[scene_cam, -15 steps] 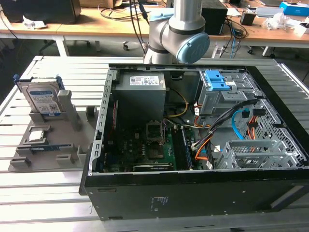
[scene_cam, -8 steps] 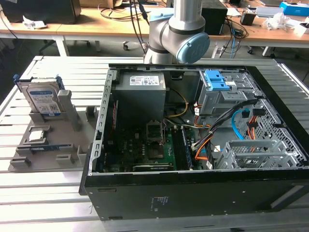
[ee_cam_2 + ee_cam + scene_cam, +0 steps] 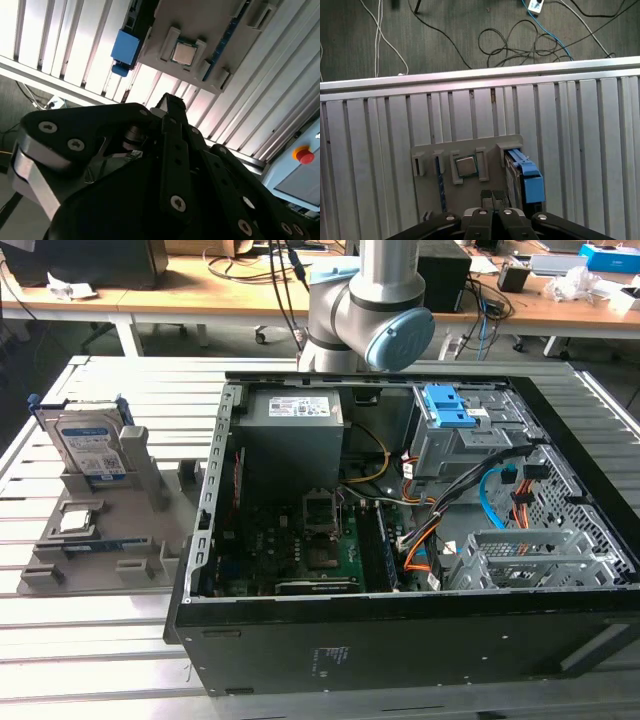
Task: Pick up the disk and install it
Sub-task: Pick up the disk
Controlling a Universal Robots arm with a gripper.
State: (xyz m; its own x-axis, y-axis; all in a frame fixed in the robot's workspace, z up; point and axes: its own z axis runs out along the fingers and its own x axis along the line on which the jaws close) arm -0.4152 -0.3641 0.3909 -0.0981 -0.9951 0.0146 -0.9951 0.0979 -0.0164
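Grey plastic holder (image 3: 120,532) on the slatted aluminium bench (image 3: 80,660) keeps the disk (image 3: 88,445) standing on edge in a slot, with a small square chip (image 3: 78,522) lying flat beside it. The disk's label faces the exterior camera, and its long axis seems to stand upright. An open black computer case (image 3: 400,640) holds a blue-fronted drive cage (image 3: 448,420). The pincer (image 3: 493,194) hangs above the holder, fingers pressed together on nothing. Cables lie across the dark floor (image 3: 445,30).
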